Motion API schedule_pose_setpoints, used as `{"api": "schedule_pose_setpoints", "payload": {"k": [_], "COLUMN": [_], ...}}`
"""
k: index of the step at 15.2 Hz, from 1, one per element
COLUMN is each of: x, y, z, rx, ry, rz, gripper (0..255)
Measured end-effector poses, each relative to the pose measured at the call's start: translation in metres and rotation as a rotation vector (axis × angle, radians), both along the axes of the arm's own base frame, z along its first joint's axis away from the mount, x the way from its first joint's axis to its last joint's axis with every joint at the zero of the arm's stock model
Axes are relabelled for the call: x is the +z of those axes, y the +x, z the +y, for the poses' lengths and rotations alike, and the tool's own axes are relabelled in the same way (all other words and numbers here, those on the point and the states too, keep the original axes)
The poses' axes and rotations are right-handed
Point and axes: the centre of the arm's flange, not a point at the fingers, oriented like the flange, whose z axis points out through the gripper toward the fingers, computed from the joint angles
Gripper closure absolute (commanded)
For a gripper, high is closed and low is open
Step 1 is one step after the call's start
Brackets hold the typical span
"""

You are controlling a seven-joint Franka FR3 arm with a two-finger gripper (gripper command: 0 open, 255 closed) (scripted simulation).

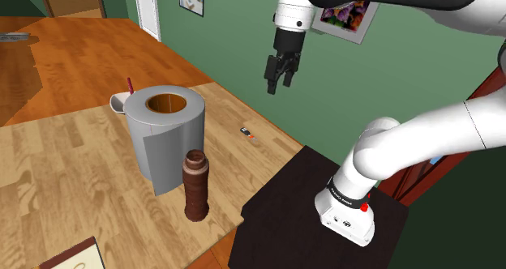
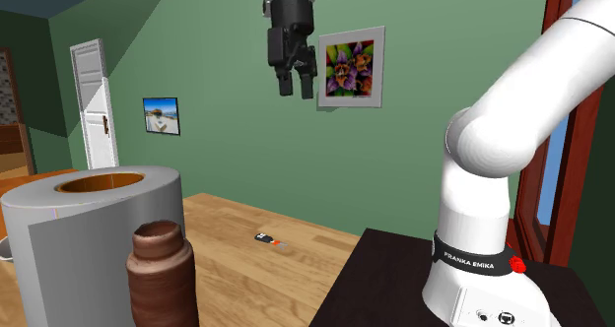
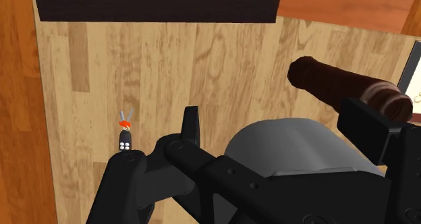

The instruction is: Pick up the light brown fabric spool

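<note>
Gripper (image 1: 278, 84) hangs high above wooden table (image 1: 65, 170), fingers spread wide, holding nothing. Grey spool (image 1: 166, 138) with light brown core stands upright on table, just beside dark brown bottle (image 1: 195, 185).

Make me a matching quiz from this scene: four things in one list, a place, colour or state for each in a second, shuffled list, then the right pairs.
Things:
1. spool
2. bottle
3. small black and orange thing
4. gripper

Descriptions:
A. open, up in the air above the table
B. dark brown, upright beside the spool
C. grey outside, light brown inside its hole
D. lying flat on the table, apart from the rest

Pairs: 1-C, 2-B, 3-D, 4-A
</note>
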Motion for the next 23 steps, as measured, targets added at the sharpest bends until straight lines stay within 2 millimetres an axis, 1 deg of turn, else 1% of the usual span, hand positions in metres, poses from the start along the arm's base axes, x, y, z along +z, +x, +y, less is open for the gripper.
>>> {"api": "schedule_pose_setpoints", "payload": {"k": [4,6,8,10,11,12,14,15,17,20,21,22,23], "x": [-0.025,-0.037,-0.047,-0.059,-0.069,-0.073,-0.084,-0.088,-0.105,-0.120,-0.126,-0.133,-0.137], "y": [0.016,0.019,0.027,0.034,0.038,0.041,0.044,0.048,0.053,0.064,0.070,0.071,0.071], "z": [0.046,0.070,0.089,0.114,0.125,0.135,0.160,0.171,0.195,0.231,0.240,0.250,0.253], "rx": [-0.004,-0.007,-0.010,-0.012,-0.013,-0.014,-0.016,-0.017,-0.018,-0.022,-0.024,-0.025,-0.025], "ry": [-0.007,-0.011,-0.014,-0.018,-0.020,-0.021,-0.025,-0.026,-0.030,-0.034,-0.036,-0.037,-0.037], "rz": [-0.002,-0.003,-0.003,-0.004,-0.004,-0.005,-0.007,-0.007,-0.008,-0.009,-0.010,-0.009,-0.010], "gripper": [0,0,0,0,0,0,0,0,0,0,0,0,0]}}
